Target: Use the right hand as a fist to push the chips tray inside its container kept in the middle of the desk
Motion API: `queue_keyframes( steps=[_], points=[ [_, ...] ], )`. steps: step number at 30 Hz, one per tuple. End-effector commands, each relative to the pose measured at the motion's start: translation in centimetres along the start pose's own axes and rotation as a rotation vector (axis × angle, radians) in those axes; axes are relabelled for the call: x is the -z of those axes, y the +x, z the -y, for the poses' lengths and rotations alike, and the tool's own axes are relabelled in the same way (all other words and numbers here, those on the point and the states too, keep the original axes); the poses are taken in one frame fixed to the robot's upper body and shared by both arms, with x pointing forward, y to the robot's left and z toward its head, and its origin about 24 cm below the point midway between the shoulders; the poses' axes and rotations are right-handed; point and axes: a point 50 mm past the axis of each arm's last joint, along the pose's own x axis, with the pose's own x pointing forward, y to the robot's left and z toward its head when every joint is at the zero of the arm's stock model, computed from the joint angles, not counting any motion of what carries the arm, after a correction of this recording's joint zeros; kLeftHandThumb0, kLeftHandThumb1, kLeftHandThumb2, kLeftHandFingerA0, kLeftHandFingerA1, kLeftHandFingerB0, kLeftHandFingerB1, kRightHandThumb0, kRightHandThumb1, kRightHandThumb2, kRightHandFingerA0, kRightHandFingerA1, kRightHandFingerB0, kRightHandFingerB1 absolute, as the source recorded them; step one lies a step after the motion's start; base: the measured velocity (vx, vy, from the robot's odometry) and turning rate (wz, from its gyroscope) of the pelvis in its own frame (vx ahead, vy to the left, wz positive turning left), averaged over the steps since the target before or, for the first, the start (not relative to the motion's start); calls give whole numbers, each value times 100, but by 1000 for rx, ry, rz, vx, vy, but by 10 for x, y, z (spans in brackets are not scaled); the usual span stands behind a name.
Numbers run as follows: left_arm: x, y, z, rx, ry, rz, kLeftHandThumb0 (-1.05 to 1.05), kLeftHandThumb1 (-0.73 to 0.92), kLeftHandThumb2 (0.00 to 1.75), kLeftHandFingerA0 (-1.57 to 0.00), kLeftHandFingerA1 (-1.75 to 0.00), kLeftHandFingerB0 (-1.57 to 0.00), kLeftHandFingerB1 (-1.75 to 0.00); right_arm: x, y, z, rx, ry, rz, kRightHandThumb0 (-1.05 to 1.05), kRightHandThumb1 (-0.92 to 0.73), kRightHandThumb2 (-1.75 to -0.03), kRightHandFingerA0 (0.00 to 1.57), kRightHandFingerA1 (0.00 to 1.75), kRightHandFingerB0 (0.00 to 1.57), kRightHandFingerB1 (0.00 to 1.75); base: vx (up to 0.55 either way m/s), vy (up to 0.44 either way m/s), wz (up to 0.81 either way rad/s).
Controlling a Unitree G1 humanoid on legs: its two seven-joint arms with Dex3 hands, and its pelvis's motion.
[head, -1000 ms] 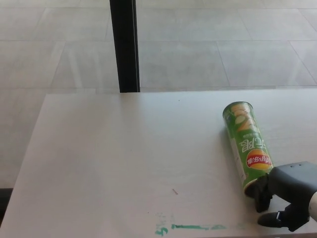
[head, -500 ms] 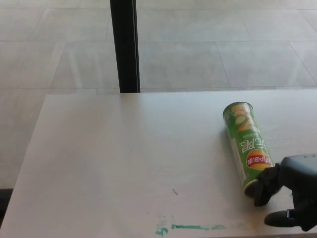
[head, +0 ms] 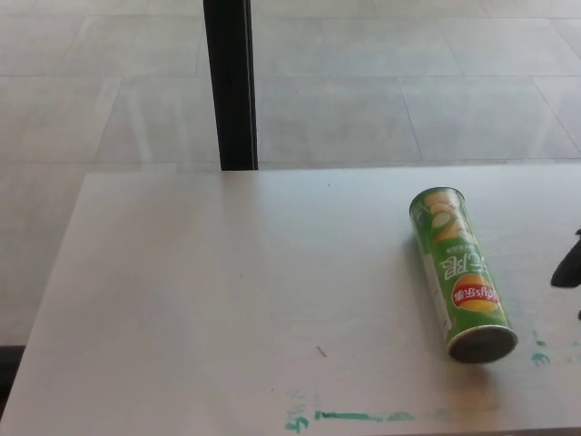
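Observation:
A green chips can lies on its side on the right part of the pale desk, its dark round end facing the near edge. No tray sticks out of that end. Only a dark sliver of my right hand shows at the picture's right edge, apart from the can, and its fingers cannot be made out. My left hand does not show.
Green marker strokes run along the desk's near edge, with a small green smudge right of the can. A black post rises behind the desk's far edge. Tiled floor lies beyond.
My right hand has drawn back from the can's near end and moved out to the right edge of the picture. The can lies where it was.

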Motion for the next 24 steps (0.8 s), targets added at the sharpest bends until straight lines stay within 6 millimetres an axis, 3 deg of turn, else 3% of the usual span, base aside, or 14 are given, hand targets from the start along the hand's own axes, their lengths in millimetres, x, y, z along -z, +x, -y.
queue_keyframes(
  steps=[1, 6, 7, 9, 11, 13, 15, 18, 21, 24],
  points=[
    [4, -2, -9, -21, -1, -5, -73, 92, 69, -57, -63, -45, -49, 98, -50, 8, 615, 504, -263, -62, -74, -63, 90, 113, 60, 63, 0, 0, 0],
    [5, -2, -7, -17, -1, -6, -73, 92, 69, -56, -63, -44, -49, 147, -66, -24, 787, 617, -474, -66, -78, -63, 78, 112, 54, 64, 0, 0, 0],
    [6, -2, -7, -16, 18, -3, -76, 92, 71, -55, -64, -45, -49, 165, -74, -40, 851, 666, -560, -63, -77, -63, 78, 122, 54, 69, 0, 0, 0],
    [6, -2, -7, -16, 26, -2, -76, 92, 71, -55, -64, -45, -49, 170, -77, -46, 872, 682, -585, -63, -77, -63, 78, 122, 54, 69, 0, 0, 0],
    [6, -2, -6, -18, -13, -18, -73, 92, 69, -54, -62, -44, -48, 190, -90, -70, 958, 739, -714, -61, -78, -65, 80, 136, 53, 72, 0, 0, 0],
    [7, -1, -2, -14, -11, -18, -72, 92, 70, -55, -63, -45, -49, 198, -97, -75, 986, 744, -756, -59, -79, -65, 78, 136, 52, 72, 0, 0, 0],
    [7, -1, -2, -6, -4, -13, -73, 92, 69, -56, -63, -44, -48, 213, -114, -96, 1060, 843, -862, -61, -78, -68, 78, 147, 48, 79, 0, 0, 0],
    [9, -2, -3, -12, 4, -11, -74, 92, 68, -58, -64, -48, -49, 223, -128, -114, 1124, 957, -938, -62, -78, -68, 73, 147, 45, 77, 0, 0, 0],
    [10, -2, -4, -14, 12, -14, -74, 92, 71, -59, -65, -47, -49, 229, -139, -130, 1168, 1011, -1029, -61, -81, -65, 71, 130, 42, 71, 0, 0, 0],
    [12, -2, -5, -17, 30, -23, -74, 92, 71, -63, -66, -50, -49, 231, -149, -149, 1228, 1145, -1085, -59, -82, -65, 65, 127, 44, 75, 0, 0, 0]
  ],
)
